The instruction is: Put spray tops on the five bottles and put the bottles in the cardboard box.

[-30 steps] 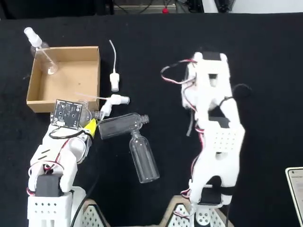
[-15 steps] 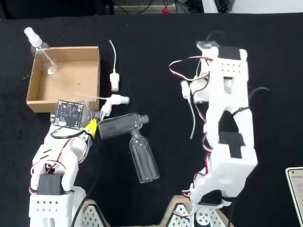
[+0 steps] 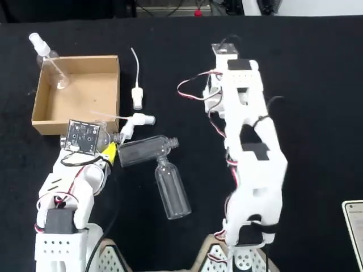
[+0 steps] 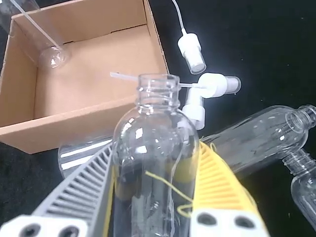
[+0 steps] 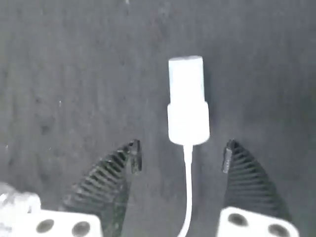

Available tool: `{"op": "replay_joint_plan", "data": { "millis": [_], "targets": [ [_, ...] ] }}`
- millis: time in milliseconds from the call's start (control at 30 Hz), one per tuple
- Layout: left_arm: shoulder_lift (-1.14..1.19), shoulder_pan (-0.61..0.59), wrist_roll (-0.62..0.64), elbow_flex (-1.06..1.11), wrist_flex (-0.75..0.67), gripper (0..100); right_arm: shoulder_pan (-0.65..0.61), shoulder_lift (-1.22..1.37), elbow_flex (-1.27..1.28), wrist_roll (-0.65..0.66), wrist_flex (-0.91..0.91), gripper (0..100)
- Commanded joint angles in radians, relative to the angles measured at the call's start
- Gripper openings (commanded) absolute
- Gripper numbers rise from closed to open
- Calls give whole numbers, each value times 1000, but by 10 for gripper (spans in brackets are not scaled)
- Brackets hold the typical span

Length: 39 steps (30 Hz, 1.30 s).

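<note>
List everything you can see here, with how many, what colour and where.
table: one, black, under everything.
cardboard box: one, brown, far left of the table.
capped bottle: one, clear with a white spray top, leaning in the box's far left corner.
lying bottles: two, clear, uncapped, on the table near the box, necks close together.
held bottle: one, clear, uncapped.
clear cylinder: one, probably another bottle, by the box's front wall.
loose spray tops: four, white; three right of the box, one farther right.
flat object: one, white-edged, at the table's right edge.
left hand: shut on the held bottle.
right hand: open, fingers either side of a loose spray top.
</note>
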Motion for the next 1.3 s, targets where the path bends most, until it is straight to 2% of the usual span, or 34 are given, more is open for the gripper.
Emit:
{"op": "replay_joint_plan", "data": {
  "millis": [0, 167, 333, 567, 700, 900, 1067, 1267],
  "targets": [
    [-12, 15, 5, -7, -21, 95, -9, 59, -154, -8, -6, 246],
    [-12, 15, 5, -7, -21, 95, 17, 177, -269, -6, 11, 178],
    [-12, 15, 5, -5, -21, 95, 18, 219, -358, -5, 130, 9],
    [-12, 15, 5, -10, -20, 95, 80, 134, -621, -6, 336, 11],
    [-12, 22, 11, -28, -20, 95, 118, 47, -687, -11, 354, 11],
    [-12, 154, 11, -45, -18, 95, 115, -231, -450, -21, 354, 11],
    [-12, 265, 11, -64, -20, 95, 115, -552, -229, -80, 321, 11],
    [-12, 453, 6, -127, -43, 95, 66, -855, -87, -157, 259, 11]
  ]
}}
